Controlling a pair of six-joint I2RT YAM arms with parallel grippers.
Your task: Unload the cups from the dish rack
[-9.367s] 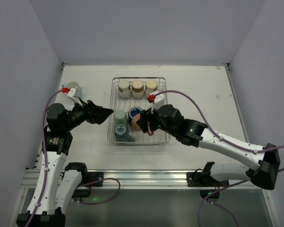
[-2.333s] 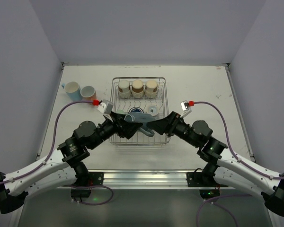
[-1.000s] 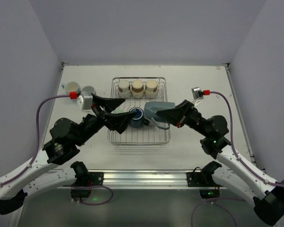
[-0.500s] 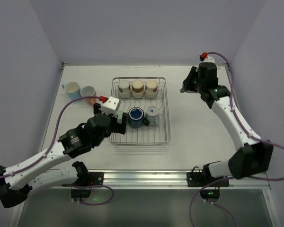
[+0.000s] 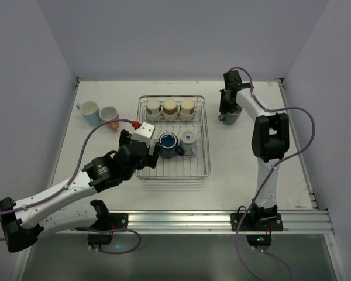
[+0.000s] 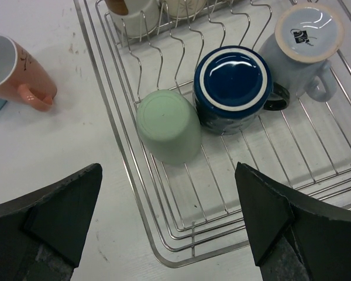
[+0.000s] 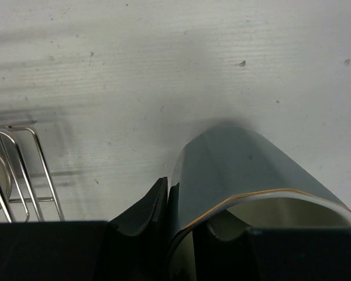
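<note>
Set-down step: right gripper [image 7: 178,225] pinches grey cup [image 7: 245,170] by its rim, seemingly resting on table [image 7: 164,58], upper right of overhead view, so release comes next; left gripper [image 6: 167,170], wide open, hangs above sage green cup [image 6: 167,132], 1 of 6 in dish rack [image 5: 174,173].

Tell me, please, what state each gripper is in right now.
Left gripper: open, holding nothing.
Right gripper: closed on the rim of the grey cup.
</note>
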